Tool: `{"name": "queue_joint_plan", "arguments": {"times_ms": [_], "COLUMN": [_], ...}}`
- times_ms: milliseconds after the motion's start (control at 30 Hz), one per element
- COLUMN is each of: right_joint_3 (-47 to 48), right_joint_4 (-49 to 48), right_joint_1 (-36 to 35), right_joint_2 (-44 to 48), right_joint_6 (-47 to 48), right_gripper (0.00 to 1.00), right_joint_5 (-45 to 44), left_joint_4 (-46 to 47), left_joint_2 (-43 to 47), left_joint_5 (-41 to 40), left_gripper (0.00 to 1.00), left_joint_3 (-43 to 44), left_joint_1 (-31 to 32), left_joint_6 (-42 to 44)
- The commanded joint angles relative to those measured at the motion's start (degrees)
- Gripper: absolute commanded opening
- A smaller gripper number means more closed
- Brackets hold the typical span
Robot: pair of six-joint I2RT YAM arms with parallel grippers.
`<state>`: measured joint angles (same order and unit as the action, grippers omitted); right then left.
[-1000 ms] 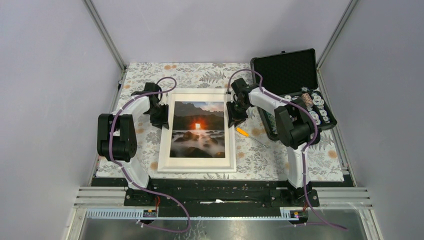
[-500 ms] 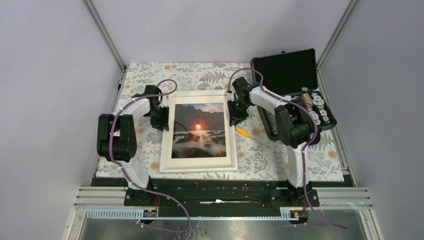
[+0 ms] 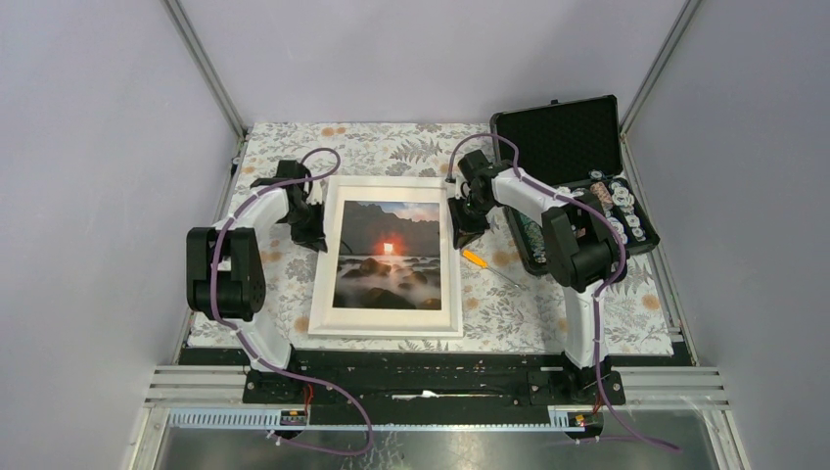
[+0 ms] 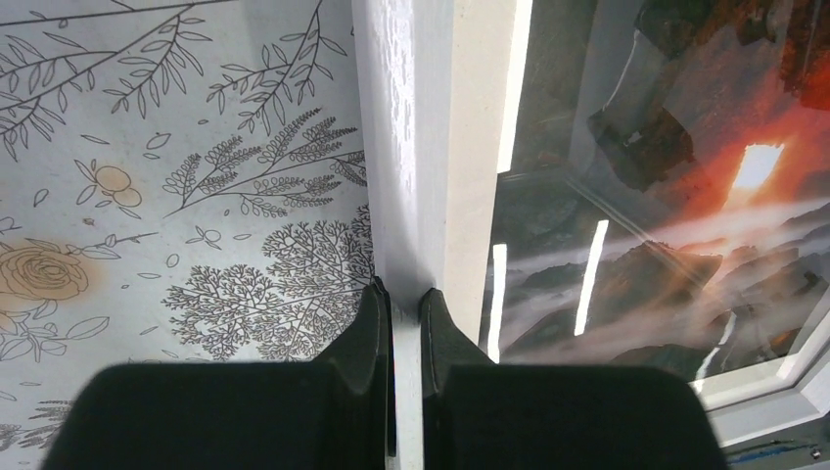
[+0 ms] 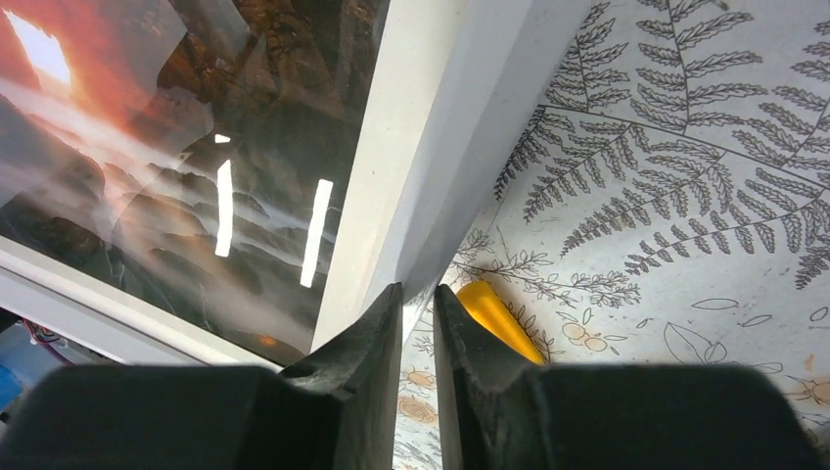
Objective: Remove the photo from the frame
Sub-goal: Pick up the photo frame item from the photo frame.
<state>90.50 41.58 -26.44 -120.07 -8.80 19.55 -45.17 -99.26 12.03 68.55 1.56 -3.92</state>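
Floral cloth between grey walls, with frame lying face up at centre and photo inside it behind a glossy, reflective front. Left gripper clenched on thin raised lip of left rail; right gripper nearly closed astride right rail's outer edge, just beside orange tool, though cannot tell whether truly pinching. Probably stiff, wide and awkward rather than heavy, slick and breakable on the face, so best taken by both side rails and turned over level; photo likely thin, easily creased, best handled by edges.
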Motion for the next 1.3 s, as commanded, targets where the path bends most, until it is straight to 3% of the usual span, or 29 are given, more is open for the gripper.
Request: {"name": "queue_joint_plan", "arguments": {"times_ms": [0, 167, 233, 300, 433, 500, 533, 567, 800, 933, 1067, 1267], "right_joint_3": [2.3, 3.6, 3.6, 3.2, 1.5, 1.0, 0.6, 0.3, -1.9, 0.2, 2.4, 1.4], "right_joint_4": [-1.5, -1.9, -2.2, -2.6, -3.8, -3.7, -3.8, -4.2, -6.8, -7.7, -6.6, -5.0], "right_joint_1": [0.0, 1.0, 1.5, 1.7, 1.7, 1.7, 1.8, 1.7, 1.1, -1.6, -4.4, -4.6], "right_joint_2": [3.5, 1.3, 1.1, 1.5, 2.7, 2.6, 2.7, 2.7, 1.4, -1.3, -3.2, -5.8], "right_joint_6": [0.2, -0.9, -1.4, -1.6, -2.7, -3.0, -3.3, -3.8, -8.5, -10.9, -12.9, -15.4], "right_gripper": [0.0, 0.0, 0.0, 0.0, 0.03, 0.44, 0.57, 0.6, 0.6, 0.58, 0.56, 0.49], "right_joint_5": [4.7, 4.4, 5.1, 6.2, 8.6, 7.1, 5.4, 3.9, -2.3, -10.1, -17.8, -21.8], "left_joint_4": [3.4, 8.9, 10.2, 11.8, 20.1, 22.2, 22.5, 23.1, 29.5, 33.8, 39.3, 52.0], "left_joint_2": [-0.2, 1.0, 4.4, 7.5, 11.0, 10.0, 8.9, 8.2, 7.8, 9.8, 12.7, 17.3], "left_joint_5": [-0.7, 1.2, 3.3, 7.5, 15.4, 14.5, 13.6, 12.8, 3.7, 2.6, 6.6, 13.1], "left_gripper": [0.01, 0.49, 0.61, 0.67, 0.67, 0.66, 0.65, 0.65, 0.66, 0.67, 0.68, 0.68], "left_joint_3": [1.9, 3.3, 3.6, 2.7, -2.6, -2.9, -2.5, -2.1, -3.2, -6.8, -12.2, -22.6], "left_joint_1": [0.4, -0.8, 0.2, 2.6, 9.6, 12.5, 13.6, 14.6, 19.2, 19.7, 21.2, 25.9], "left_joint_6": [3.2, 9.8, 14.3, 18.2, 18.8, 17.1, 16.6, 16.3, 14.1, 13.2, 15.1, 22.0]}}
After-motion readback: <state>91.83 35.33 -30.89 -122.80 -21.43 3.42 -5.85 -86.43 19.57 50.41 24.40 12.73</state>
